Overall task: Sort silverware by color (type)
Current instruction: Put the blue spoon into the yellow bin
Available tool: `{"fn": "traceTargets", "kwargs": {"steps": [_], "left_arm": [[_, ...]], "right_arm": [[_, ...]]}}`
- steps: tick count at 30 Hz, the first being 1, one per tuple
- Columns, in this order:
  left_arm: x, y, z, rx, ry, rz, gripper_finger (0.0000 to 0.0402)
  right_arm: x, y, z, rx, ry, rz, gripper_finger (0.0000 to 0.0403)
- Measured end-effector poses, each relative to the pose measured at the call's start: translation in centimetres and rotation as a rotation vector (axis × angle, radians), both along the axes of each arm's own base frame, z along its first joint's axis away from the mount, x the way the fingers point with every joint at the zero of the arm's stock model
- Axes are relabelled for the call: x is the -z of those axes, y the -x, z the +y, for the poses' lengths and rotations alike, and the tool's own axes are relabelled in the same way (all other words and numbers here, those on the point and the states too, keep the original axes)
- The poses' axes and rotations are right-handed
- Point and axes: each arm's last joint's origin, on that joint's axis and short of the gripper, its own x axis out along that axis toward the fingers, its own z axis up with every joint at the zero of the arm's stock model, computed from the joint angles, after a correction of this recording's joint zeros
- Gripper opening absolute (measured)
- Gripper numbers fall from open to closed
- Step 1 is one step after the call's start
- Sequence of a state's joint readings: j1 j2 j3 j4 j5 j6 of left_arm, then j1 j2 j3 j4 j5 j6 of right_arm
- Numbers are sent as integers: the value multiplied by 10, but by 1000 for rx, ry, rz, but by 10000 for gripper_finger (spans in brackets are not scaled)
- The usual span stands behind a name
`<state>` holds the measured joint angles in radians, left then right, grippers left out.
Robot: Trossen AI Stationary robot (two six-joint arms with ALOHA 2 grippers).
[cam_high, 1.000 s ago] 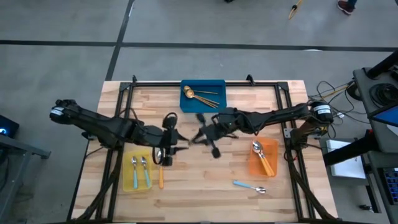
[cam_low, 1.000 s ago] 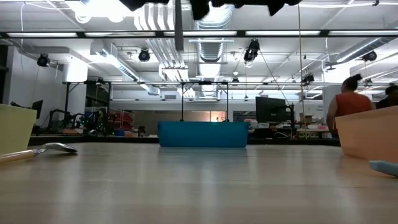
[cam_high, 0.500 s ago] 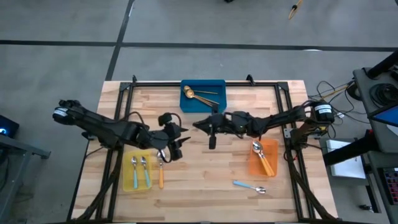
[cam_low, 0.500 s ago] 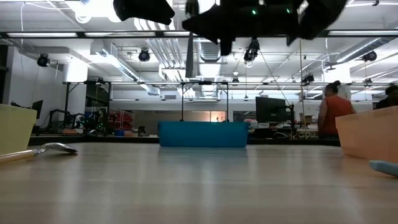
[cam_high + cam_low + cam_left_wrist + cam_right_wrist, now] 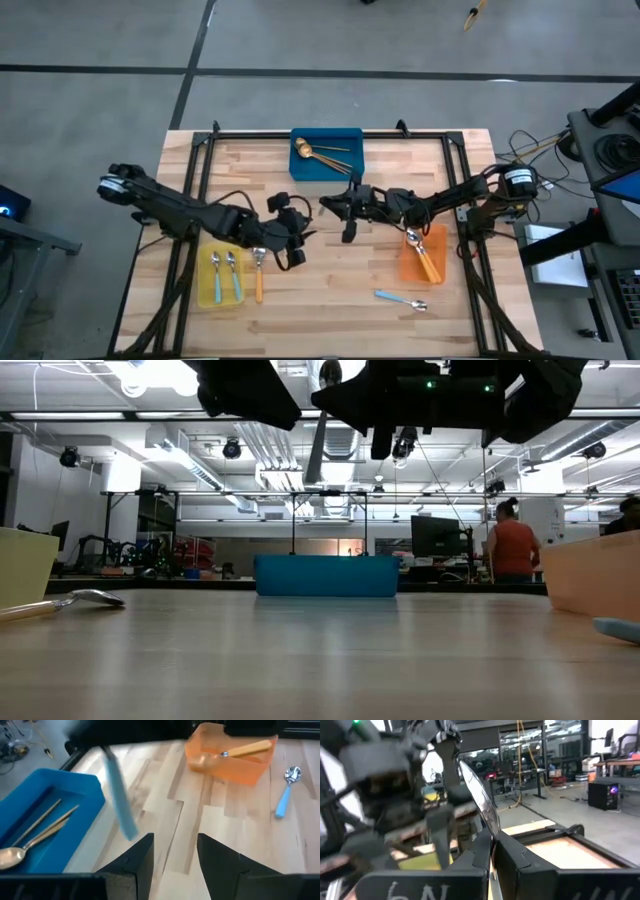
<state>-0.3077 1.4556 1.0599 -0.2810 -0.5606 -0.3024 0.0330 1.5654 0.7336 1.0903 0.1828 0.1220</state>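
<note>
The right gripper [image 5: 346, 210] is clenched on a blue-handled spoon [image 5: 119, 795], held above the table's middle just off the blue bin [image 5: 338, 170], while the left gripper [image 5: 298, 246], fingers apart and empty, hovers farther from that bin.

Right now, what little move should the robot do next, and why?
Probably the left pincer should ease forward to the blue-handled spoon that the shut right pincer holds up. The left one is open, and the yellow bin with two other blue-handled spoons lies on its side.
</note>
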Motion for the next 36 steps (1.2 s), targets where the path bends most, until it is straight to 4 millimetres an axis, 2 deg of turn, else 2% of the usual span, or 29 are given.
{"fn": "traceTargets", "kwargs": {"steps": [9, 16, 21, 24, 30, 36], "left_arm": [[-5, 6, -9, 14, 19, -21, 131], [-9, 17, -31, -164, -98, -133, 131], [-14, 22, -35, -337, -244, -216, 131], [-20, 21, -33, -364, -306, -212, 131], [-27, 18, -36, -402, -264, -296, 143], [-25, 13, -39, -383, -295, -286, 169]], "right_arm": [[-17, -7, 0, 0, -1, -56, 8], [-43, -14, 3, -40, 56, -136, 8], [-42, -13, 9, -46, 128, -127, 8], [-45, -12, 9, -61, 145, -141, 8], [-49, -11, 10, -88, 185, -180, 8], [-51, -10, 11, -98, 213, -196, 8]]}}
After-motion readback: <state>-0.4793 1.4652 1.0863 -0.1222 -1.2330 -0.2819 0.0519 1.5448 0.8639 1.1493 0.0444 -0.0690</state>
